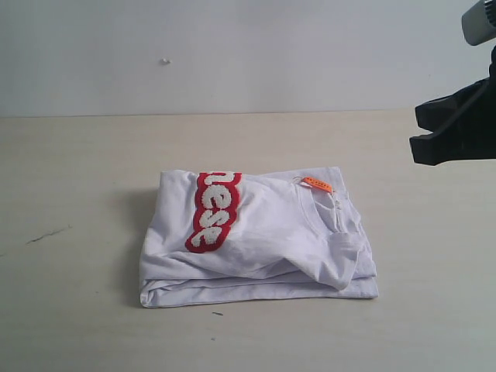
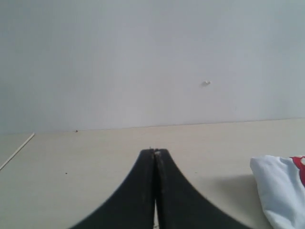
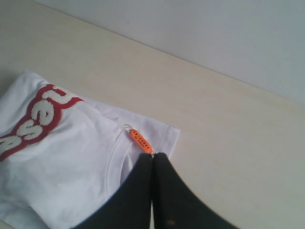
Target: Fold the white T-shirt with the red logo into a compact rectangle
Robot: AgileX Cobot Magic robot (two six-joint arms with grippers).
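Pale wood table (image 1: 77, 155), plain white wall (image 1: 232, 46) behind. Folded white T-shirt (image 1: 263, 240) lies as rough rectangle at centre of exterior frame. Its red logo (image 1: 213, 211) is on left part, orange neck tag (image 1: 317, 184) at upper right of fold. My left gripper (image 2: 155, 151): fingers pressed together, empty, over bare table near shirt edge. My right gripper (image 3: 152, 155): fingers closed tight, holding nothing, at upper right edge of exterior frame, clear of shirt.

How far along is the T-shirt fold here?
Done: the white T-shirt lies on the table as a layered, roughly rectangular bundle, red logo and orange neck tag on top. In hand: nothing; the left fingers and right fingers are shut, empty and clear of the cloth. Left: perhaps only neatening the bulging fold by the collar; otherwise it looks finished.
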